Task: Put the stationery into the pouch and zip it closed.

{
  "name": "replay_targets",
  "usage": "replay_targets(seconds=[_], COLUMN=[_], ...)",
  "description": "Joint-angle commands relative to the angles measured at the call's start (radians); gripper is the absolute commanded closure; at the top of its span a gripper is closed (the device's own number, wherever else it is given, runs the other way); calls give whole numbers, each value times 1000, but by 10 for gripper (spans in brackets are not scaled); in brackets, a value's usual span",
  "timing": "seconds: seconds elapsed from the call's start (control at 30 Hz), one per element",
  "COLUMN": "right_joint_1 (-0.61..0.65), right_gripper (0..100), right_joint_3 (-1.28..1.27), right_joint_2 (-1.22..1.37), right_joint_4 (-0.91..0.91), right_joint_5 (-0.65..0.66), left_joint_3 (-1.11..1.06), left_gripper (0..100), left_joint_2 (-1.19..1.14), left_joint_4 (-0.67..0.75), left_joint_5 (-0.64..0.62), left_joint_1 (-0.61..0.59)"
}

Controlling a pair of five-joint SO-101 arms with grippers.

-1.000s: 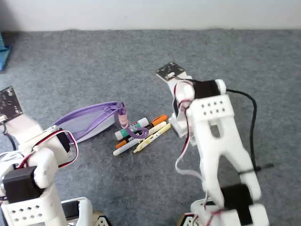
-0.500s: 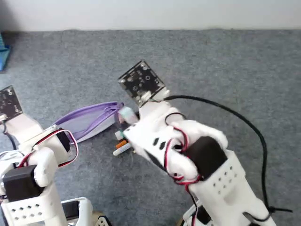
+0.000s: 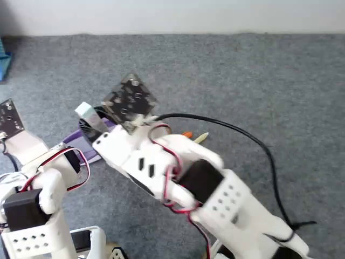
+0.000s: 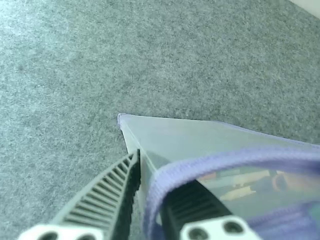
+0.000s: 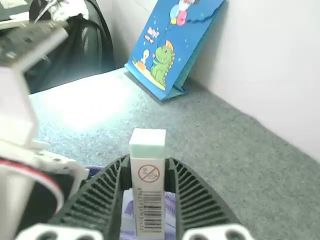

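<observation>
Left gripper [image 4: 146, 172] is clamping the purple rim of the pouch [image 4: 215, 145], likely propping the mouth open for loading. Right gripper [image 5: 147, 162] is gripping an eraser [image 5: 148, 192] upright, hanging just above the pouch, probably lining up a drop. The right arm is covering most of the pouch and the pens [image 3: 194, 136] on the worktop [image 3: 259, 81]. Coloured shapes are showing through the pouch wall; whether they are inside or behind it, I cannot tell.
</observation>
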State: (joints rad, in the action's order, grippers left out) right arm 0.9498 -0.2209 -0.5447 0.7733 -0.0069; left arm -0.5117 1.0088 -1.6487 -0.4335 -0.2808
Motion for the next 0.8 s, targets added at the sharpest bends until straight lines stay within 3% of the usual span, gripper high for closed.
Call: replay_targets(seconds=[0.0, 0.13, 0.33, 0.53, 0.77], right_joint_1=[10, 28, 25, 25, 25], right_gripper=[991, 991, 978, 819, 843], right_joint_3=[-15, -55, -75, -51, -37], right_joint_2=[19, 28, 28, 8, -79], right_joint_4=[-70, -73, -61, 56, 142], right_joint_5=[-15, -20, -192, -193, -193], left_joint_3=[-2, -1, -1, -1, -1], left_gripper=[988, 988, 988, 988, 988], left_joint_2=[-40, -40, -40, -40, -40], left_joint_4=[18, 18, 18, 18, 18], left_joint_5=[-18, -18, -20, -20, -20], left_joint_1=[-2, -3, -3, -3, -3])
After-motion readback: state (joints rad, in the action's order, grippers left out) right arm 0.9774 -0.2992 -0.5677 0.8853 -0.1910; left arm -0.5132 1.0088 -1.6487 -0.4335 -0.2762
